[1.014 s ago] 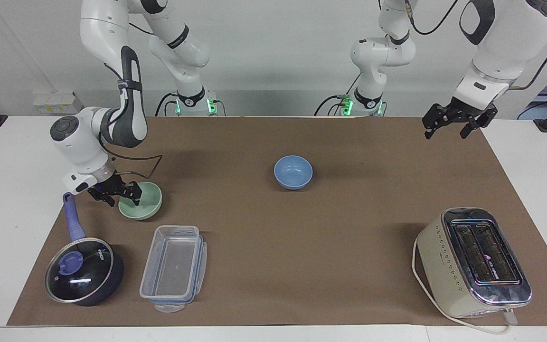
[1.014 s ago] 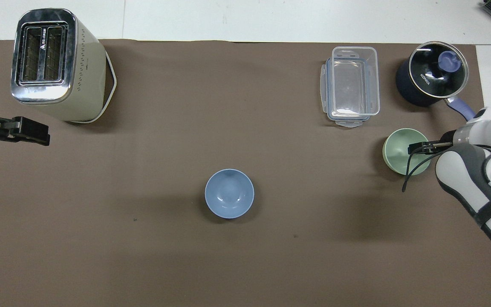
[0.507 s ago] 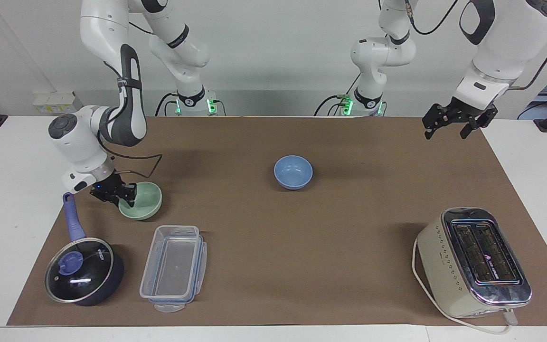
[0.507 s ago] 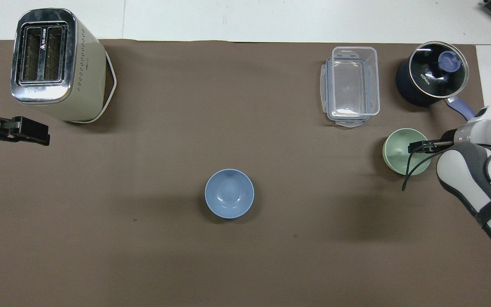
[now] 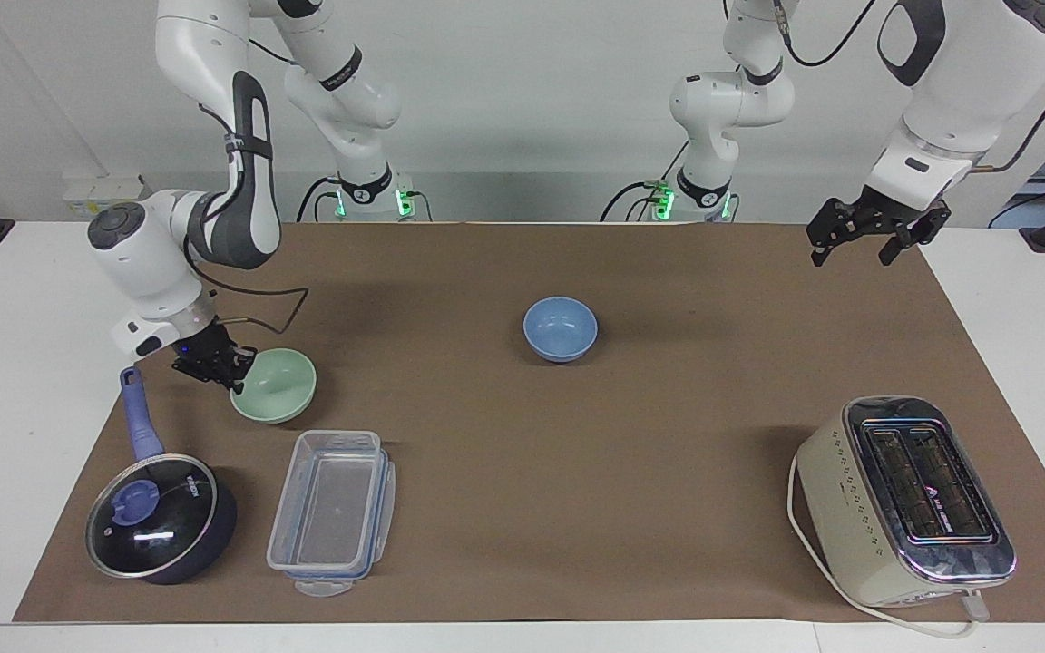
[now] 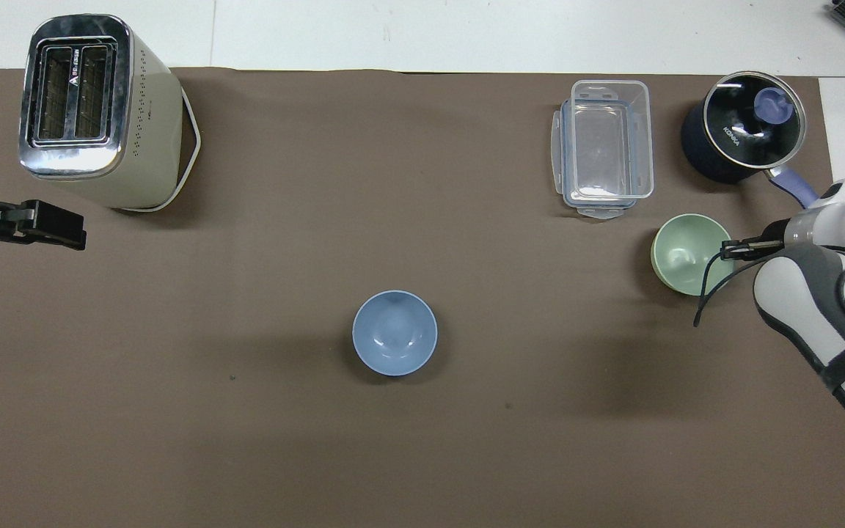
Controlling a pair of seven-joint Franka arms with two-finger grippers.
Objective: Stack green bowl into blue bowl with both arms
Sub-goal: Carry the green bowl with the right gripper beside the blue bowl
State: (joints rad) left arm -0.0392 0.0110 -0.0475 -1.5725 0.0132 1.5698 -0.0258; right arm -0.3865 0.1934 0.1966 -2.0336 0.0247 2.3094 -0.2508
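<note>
My right gripper point(image 5: 238, 368) point(image 6: 728, 248) is shut on the rim of the green bowl point(image 5: 279, 390) point(image 6: 685, 253), at the right arm's end of the brown mat. The bowl tips, with its gripped edge raised. The blue bowl point(image 5: 560, 328) point(image 6: 394, 333) sits upright and empty in the middle of the mat, well apart from the green one. My left gripper point(image 5: 852, 258) point(image 6: 70, 230) hangs open in the air over the mat's corner at the left arm's end, holding nothing.
A dark pot point(image 5: 160, 517) point(image 6: 741, 128) with a glass lid stands farther from the robots than the green bowl; its blue handle point(image 5: 137, 413) passes close by my right gripper. A clear plastic container point(image 5: 332, 512) point(image 6: 604, 147) lies beside the pot. A cream toaster point(image 5: 908, 499) point(image 6: 92, 110) stands at the left arm's end.
My right gripper has closed on the green bowl's rim and risen a little, tipping the bowl and drawing it slightly toward the middle. The left arm has not moved.
</note>
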